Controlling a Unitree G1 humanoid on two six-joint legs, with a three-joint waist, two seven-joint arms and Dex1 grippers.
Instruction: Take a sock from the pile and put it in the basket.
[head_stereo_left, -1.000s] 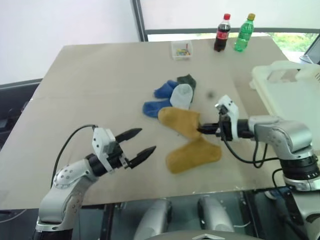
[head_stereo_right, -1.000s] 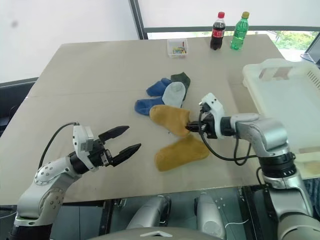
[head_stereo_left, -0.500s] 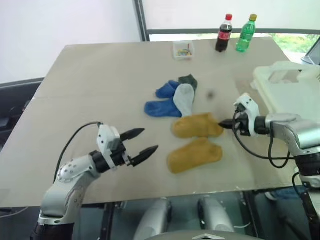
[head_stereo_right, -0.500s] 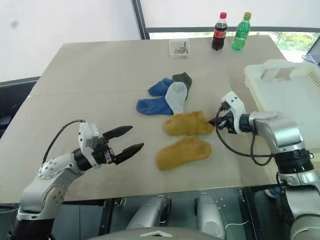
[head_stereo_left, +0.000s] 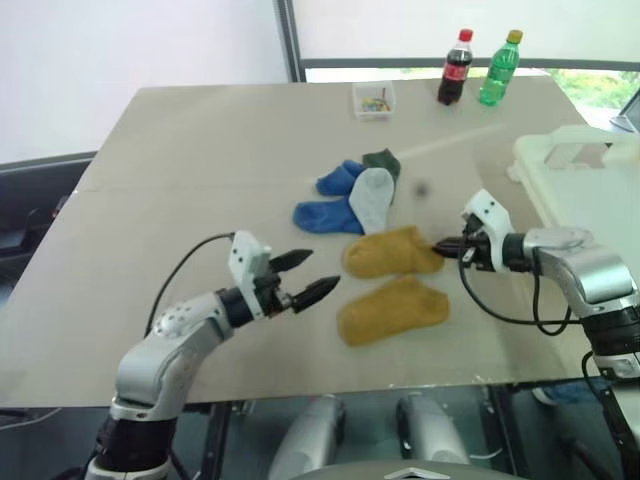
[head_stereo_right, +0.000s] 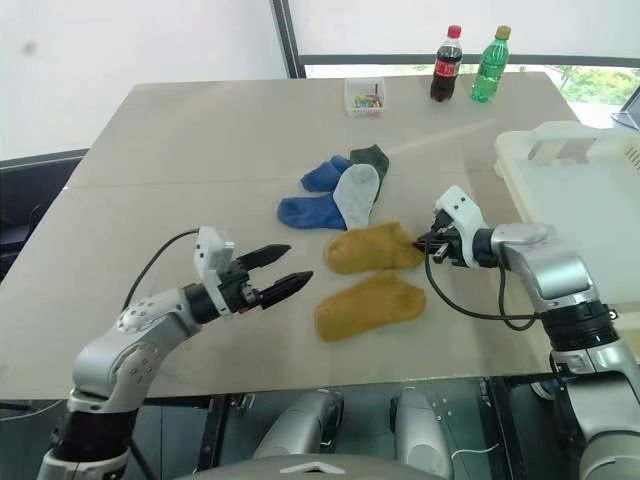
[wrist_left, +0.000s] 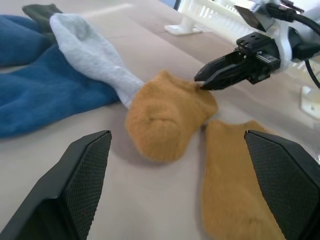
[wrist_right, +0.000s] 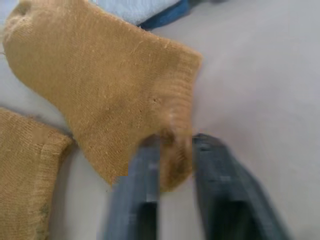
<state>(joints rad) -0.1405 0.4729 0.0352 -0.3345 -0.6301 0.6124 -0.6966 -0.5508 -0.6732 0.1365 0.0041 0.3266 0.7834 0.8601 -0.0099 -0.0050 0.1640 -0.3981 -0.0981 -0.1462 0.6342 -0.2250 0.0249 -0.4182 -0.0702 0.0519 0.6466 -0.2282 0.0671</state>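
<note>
The pile (head_stereo_left: 358, 193) of blue, grey and dark green socks lies mid-table. Two mustard socks lie flat in front of it, one (head_stereo_left: 390, 250) nearer the pile and one (head_stereo_left: 392, 310) closer to me. My right gripper (head_stereo_left: 441, 247) rests low at the right edge of the nearer-pile mustard sock (wrist_right: 115, 85). Its fingers (wrist_right: 135, 195) stand a little apart with the sock's cuff between them. My left gripper (head_stereo_left: 322, 270) hovers open just left of the mustard socks and holds nothing. The cream basket (head_stereo_left: 585, 165) stands at the table's right edge.
A cola bottle (head_stereo_left: 455, 68), a green bottle (head_stereo_left: 499, 68) and a small clear box (head_stereo_left: 373, 100) stand along the table's far edge. Bare tabletop stretches left of the socks and between my right gripper and the basket.
My right gripper dragged a mustard sock to the right, then its fingers parted at the cuff. My left arm moved forward and right, closer to the mustard socks.
</note>
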